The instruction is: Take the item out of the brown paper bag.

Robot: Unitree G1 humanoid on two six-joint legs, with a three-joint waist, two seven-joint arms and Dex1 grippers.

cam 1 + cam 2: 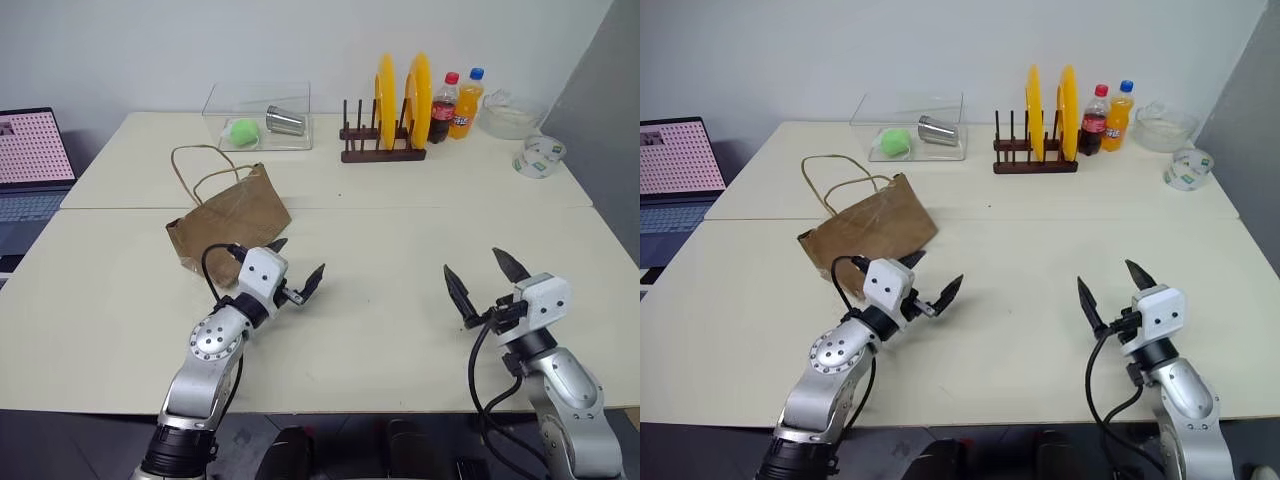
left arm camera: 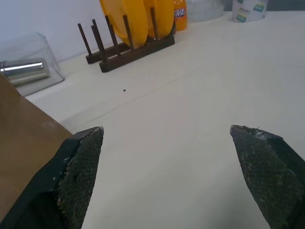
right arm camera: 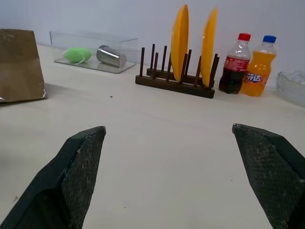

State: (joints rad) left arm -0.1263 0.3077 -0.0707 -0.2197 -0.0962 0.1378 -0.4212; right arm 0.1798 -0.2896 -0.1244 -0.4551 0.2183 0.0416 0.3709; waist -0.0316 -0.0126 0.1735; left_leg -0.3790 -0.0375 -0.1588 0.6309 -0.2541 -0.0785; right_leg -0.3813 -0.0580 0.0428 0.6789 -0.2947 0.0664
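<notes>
Light: bright, even, soft from overhead.
Shadows: faint, short, under the bag and rack.
Glare: a streak on the metal cup; mild sheen on the table.
Focus: head views crisp; near fingers in wrist views slightly soft.

orange soda bottle, label "芬达"

2 head eyes overlook table; 2 wrist cams low, facing dish rack.

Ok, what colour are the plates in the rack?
Yellow plates, upright in the dark wooden rack; clearest in the right wrist view.
</notes>
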